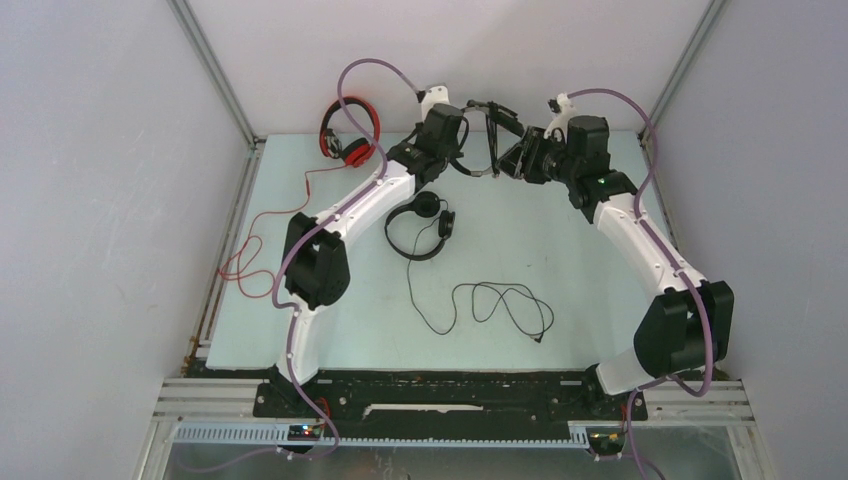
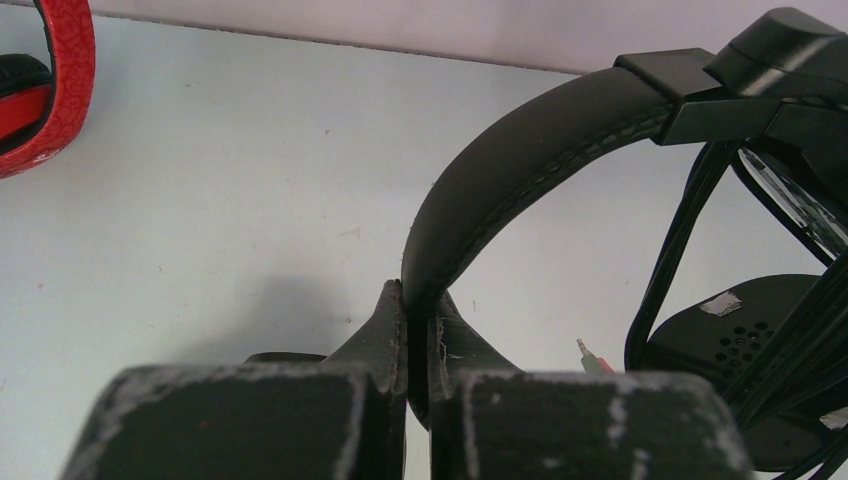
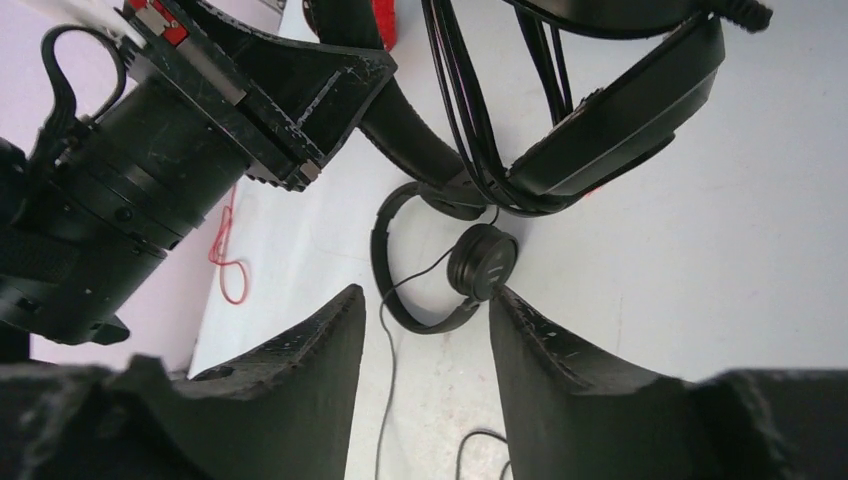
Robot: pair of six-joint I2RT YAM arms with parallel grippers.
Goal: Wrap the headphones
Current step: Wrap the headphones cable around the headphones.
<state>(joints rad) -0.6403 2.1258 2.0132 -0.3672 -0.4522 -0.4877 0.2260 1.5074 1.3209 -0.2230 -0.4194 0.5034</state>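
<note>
The left tool is pinched shut on the padded headband of one black headset, holding it up off the bench at the far middle, between the two arms. Several black cable strands run bunched across the band and past the ear cup, so the winding on this headset looks well along. What seems to be the plug shows just beside the lower cup, apparently loose.

The right tool stands about half open with nothing between its jaws, close to the right of the held headset.

The second black headset lies flat in the middle of the bench, its cable trailing loose toward the near side. The red headset sits at the far left, its red cable sprawled down the left edge. Both look untouched.

Next, the right tool probably needs to close on the free end and tuck or loop it while the left keeps the band steady. The thin cable gives little to grip.
</note>
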